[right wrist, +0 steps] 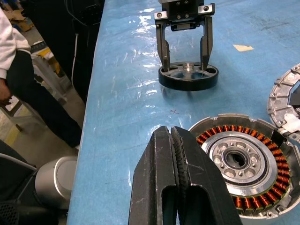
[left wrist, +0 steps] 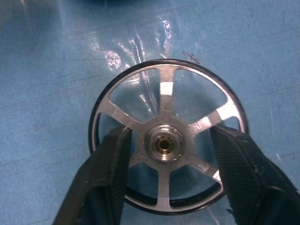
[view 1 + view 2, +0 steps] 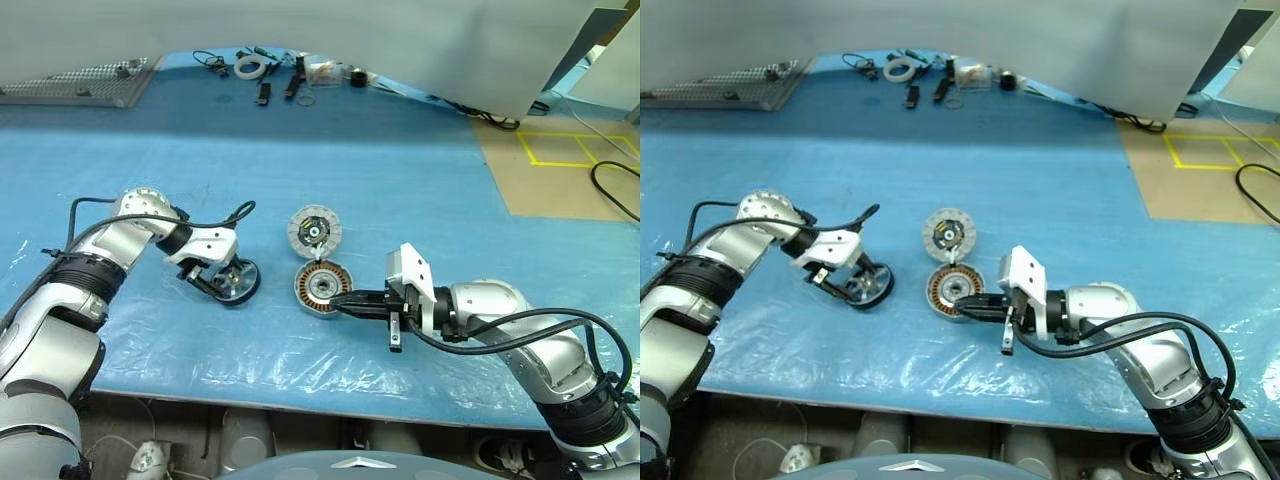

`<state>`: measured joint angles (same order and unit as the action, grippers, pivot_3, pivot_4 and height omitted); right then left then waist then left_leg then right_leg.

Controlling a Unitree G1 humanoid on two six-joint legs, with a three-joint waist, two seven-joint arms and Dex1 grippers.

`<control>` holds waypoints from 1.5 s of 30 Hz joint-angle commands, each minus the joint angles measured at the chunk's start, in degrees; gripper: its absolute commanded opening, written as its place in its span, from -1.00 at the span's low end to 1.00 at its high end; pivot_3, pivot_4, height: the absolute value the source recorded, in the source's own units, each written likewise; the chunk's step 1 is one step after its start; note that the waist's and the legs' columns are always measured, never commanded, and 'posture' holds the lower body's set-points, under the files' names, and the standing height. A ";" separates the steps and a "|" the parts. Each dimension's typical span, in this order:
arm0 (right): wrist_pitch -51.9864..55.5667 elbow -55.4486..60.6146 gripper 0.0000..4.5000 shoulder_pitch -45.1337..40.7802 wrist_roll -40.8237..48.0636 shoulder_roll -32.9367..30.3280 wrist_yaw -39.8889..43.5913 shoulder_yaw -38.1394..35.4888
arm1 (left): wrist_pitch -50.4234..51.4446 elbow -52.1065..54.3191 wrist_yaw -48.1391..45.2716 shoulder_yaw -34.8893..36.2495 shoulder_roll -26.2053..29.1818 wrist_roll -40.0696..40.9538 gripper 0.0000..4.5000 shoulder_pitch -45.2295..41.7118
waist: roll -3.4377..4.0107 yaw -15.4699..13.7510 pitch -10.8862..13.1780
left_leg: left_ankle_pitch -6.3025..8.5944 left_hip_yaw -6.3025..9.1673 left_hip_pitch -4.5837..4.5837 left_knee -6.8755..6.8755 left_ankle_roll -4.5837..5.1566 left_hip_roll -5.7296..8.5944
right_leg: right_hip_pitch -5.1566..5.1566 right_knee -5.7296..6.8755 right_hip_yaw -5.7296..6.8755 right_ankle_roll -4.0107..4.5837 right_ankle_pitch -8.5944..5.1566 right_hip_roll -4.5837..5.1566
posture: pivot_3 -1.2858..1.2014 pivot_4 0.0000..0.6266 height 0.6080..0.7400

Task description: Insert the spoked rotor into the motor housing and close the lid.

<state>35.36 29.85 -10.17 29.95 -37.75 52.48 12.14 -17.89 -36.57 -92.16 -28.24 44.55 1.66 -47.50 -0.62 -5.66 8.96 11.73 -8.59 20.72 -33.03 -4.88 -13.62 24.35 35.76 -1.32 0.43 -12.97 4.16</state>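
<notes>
Blue plastic-covered bench (image 3: 400,170), glossy film on the near half. A person in a white sleeve (image 1: 8,44) stands off its left edge. A perforated metal tray (image 3: 80,85) sits at the far left corner, and a tape roll (image 3: 250,67) lies among small dark parts along the far edge.

Left gripper (image 3: 218,280) is angled down onto the spoked rotor (image 2: 164,89). Its fingers (image 2: 110,173) are spread, one on each side of the hub, and reach down between the spokes inside the dark rim. There's a visible gap between each finger and the hub, but it's held, not released. The rotor is held tilted above the bench, left of centre and apart from the other two parts.

Right gripper (image 1: 171,136) is clenched with the fingers pressed flat together and nothing between them. It lies nearly level, pointing left, with its tip right at the near-right edge of the motor housing (image 1: 220,119). Can't tell if it touches.

The housing is mid-bench and open side up, a silver rim around a ring of copper windings (image 1: 225,129) and a silver bearing centre.

The lid (image 3: 315,231) is just behind the housing, close to its rim. Its whitish segmented face and dark hub face up.
</notes>
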 commanded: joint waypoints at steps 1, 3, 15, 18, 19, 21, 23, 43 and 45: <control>-2.31 0.26 -1.00 0.66 -0.84 -0.02 0.73 0.02 | -1.00 0.27 0.27 1.88 -0.25 -1.53 -0.18 0.53 | 0.04 0.00 -0.02 | 0.00 0.00 -0.03 0.00 0.00 0.01 | -0.02 0.00 0.00 0.00 0.00 0.00 | 0.03 -0.52 1.00; -3.37 -0.42 -1.00 1.25 -1.41 -0.10 1.19 -0.04 | -1.24 -0.07 0.68 2.34 -0.62 -2.40 -0.38 0.86 | 0.04 0.00 -0.03 | 0.00 0.00 -0.08 0.00 0.00 0.02 | -0.06 0.00 -0.01 0.00 0.00 0.01 | 0.03 -0.52 1.00; -4.69 -0.89 -1.00 1.92 -2.24 0.36 1.84 -0.39 | -3.34 -0.80 0.77 5.40 -1.65 -2.93 -0.40 2.19 | 0.07 -0.04 -0.04 | 0.00 -0.01 -0.27 0.00 0.01 0.04 | -0.21 0.01 -0.07 0.03 -0.02 0.03 | 0.03 -0.52 1.00; -2.30 0.17 -1.00 0.73 -0.12 0.55 1.18 -1.79 | -4.21 0.46 -0.16 7.83 -1.43 0.65 -0.40 2.46 | 0.07 -0.03 -0.04 | 0.00 -0.01 -0.27 0.00 0.01 0.04 | -0.21 0.00 -0.07 0.06 -0.04 0.02 | 0.03 -0.52 1.00; -1.31 0.58 -1.00 0.16 0.84 0.56 0.97 -2.45 | -4.39 1.18 -0.32 8.73 -1.20 1.85 -0.40 2.36 | 0.06 -0.02 -0.04 | 0.00 -0.01 -0.26 0.00 0.01 0.04 | -0.21 -0.01 -0.07 0.06 -0.04 0.02 | 0.03 -0.52 1.00; -0.13 0.87 -1.00 -0.97 2.01 0.26 0.82 -3.42 | -3.40 3.64 -0.34 9.76 -0.26 5.66 -0.40 2.10 | 0.04 -0.02 -0.02 | 0.00 -0.01 -0.22 0.00 0.01 0.03 | -0.19 -0.01 -0.06 0.06 -0.04 0.02 | 0.03 -0.52 1.00; -0.20 0.06 -1.00 -1.61 2.06 0.00 1.09 -3.80 | -0.44 6.68 -0.34 11.87 -0.31 9.43 -0.40 1.92 | 0.02 -0.10 -0.01 | 0.00 0.00 -0.14 0.00 0.01 0.02 | -0.13 -0.01 -0.03 0.03 -0.02 0.01 | 0.03 -0.52 1.00; -0.96 -1.32 -1.00 -0.04 2.62 0.85 -0.35 -7.42 | 18.13 26.68 8.30 14.63 -10.24 15.30 -0.40 12.22 | 0.03 0.14 -0.01 | 0.00 -0.01 -0.04 0.02 0.01 0.01 | -0.05 -0.06 -0.03 0.10 -0.06 0.01 | 0.03 -0.52 1.00; -0.39 -1.44 -1.00 0.28 4.21 0.87 -0.54 -9.58 | 17.50 25.51 8.45 14.41 -11.14 14.55 -0.40 11.96 | 0.03 0.14 -0.01 | 0.00 -0.01 -0.03 0.02 0.01 0.02 | -0.05 -0.07 -0.03 0.03 -0.02 0.01 | 0.03 -0.52 1.00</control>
<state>35.18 27.23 -10.04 32.02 -36.72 52.10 5.59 0.89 -11.06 -84.04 -13.97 33.54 16.50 -34.84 -0.59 -5.52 8.95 11.73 -8.60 20.68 -33.02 -4.87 -13.59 24.30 35.69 -1.35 0.46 -12.99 4.17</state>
